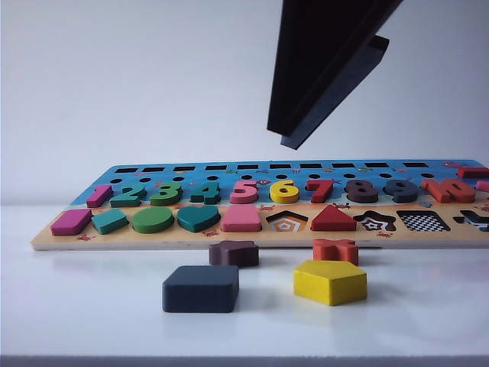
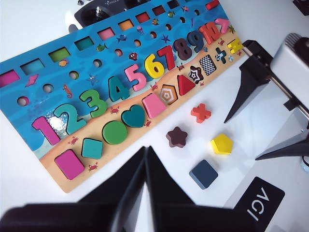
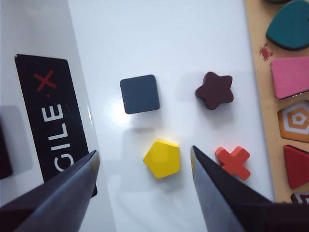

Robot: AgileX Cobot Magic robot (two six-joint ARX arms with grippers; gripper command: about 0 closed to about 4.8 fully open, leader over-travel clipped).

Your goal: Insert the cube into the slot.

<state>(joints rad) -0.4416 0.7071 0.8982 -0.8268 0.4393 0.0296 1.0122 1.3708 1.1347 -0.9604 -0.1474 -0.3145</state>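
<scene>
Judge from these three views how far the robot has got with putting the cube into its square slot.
Done: nothing placed yet. The cube lies loose on the white table, apart from the board, and the checkerboard slot is empty. In hand: the right gripper hangs open above the loose blocks, holding nothing; the left gripper is shut and holds nothing. Left: grasp the cube, carry it to the slot, seat it.

Light: bright, even | glare: white table | blur: near fingers, perhaps
</scene>
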